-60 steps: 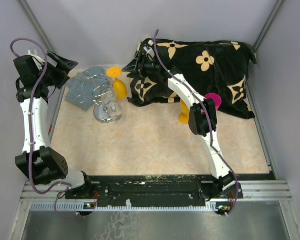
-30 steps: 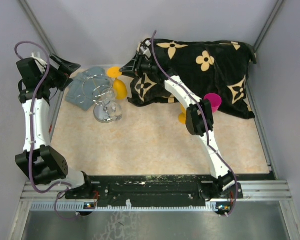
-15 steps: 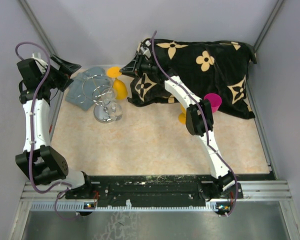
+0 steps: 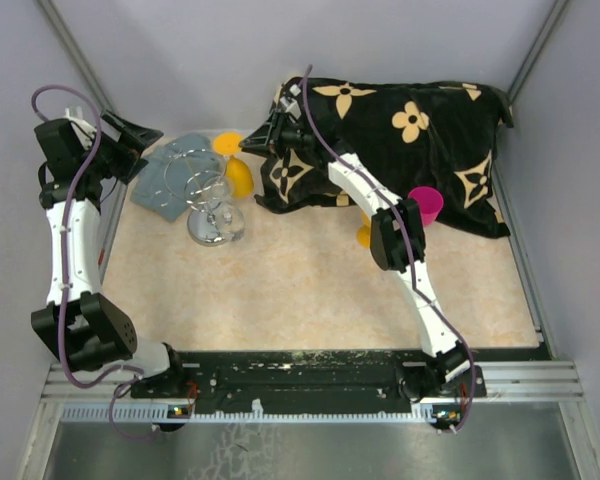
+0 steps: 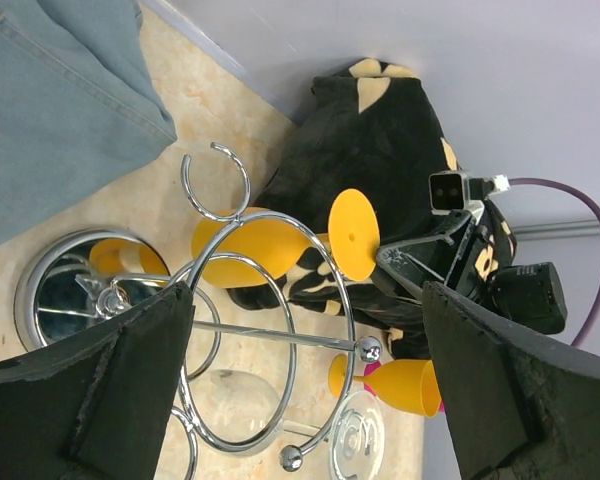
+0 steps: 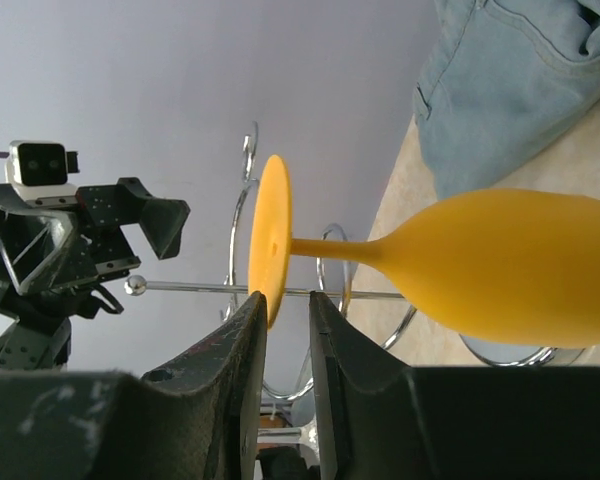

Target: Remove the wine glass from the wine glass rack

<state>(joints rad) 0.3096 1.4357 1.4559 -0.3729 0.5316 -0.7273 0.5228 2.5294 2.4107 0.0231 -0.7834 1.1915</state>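
Note:
A yellow wine glass (image 4: 238, 176) hangs sideways in the chrome wine glass rack (image 4: 202, 192). Its round foot (image 6: 270, 240) points toward my right gripper (image 6: 285, 310). That gripper's jaws are closing on the foot's lower edge, with the bowl (image 6: 520, 265) beyond it. From the side, the same glass (image 5: 245, 245) sits in a ring of the rack (image 5: 290, 330), and the right gripper (image 5: 420, 265) is at its foot. My left gripper (image 5: 300, 400) is wide open just left of the rack, holding nothing. A clear glass (image 5: 220, 400) also hangs in the rack.
A grey-blue denim cloth (image 4: 165, 185) lies under and behind the rack. A black flowered cloth (image 4: 400, 140) covers the back right, with a pink cup (image 4: 425, 205) and another yellow glass (image 4: 365, 236) at its front edge. Grey walls stand close behind.
The right gripper's jaws have narrowed onto the yellow glass's foot. Both arms have barely moved, and the glass still hangs in the rack.

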